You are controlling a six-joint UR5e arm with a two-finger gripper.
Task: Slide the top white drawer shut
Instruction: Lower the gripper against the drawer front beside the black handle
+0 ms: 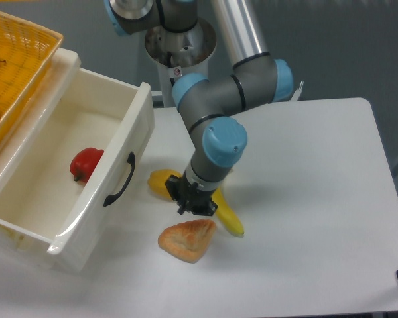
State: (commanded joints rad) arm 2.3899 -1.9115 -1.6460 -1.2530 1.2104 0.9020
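A UR5e arm's pincer (192,203) hangs low over the white worktop (305,199), well right of the top white drawer (66,172), which stands pulled far out of its cabinet with its panelled front and black curved handle (121,179) facing the arm. The pincer is nearly closed; it carries nothing visible. A red pepper (85,163) lies inside the open drawer. Between the drawer front and the pincer sits a yellow pepper (162,182), partly hidden by the tool; a banana (228,215) lies just beyond the pincer on the side away from the drawer, and a croissant (187,238) rests just in front of it. A yellow wicker basket (16,56) sits above and behind the drawer. The step in hand looks to be the approach: the drawer is not yet touched. The next move likely calls for clearing the yellow pepper, setting the pincer against the drawer front near the handle, and pushing squarely along the drawer's line of travel so it does not jam. A small sticker on the arm's base column (178,71) is too small to read; no other writing shows.
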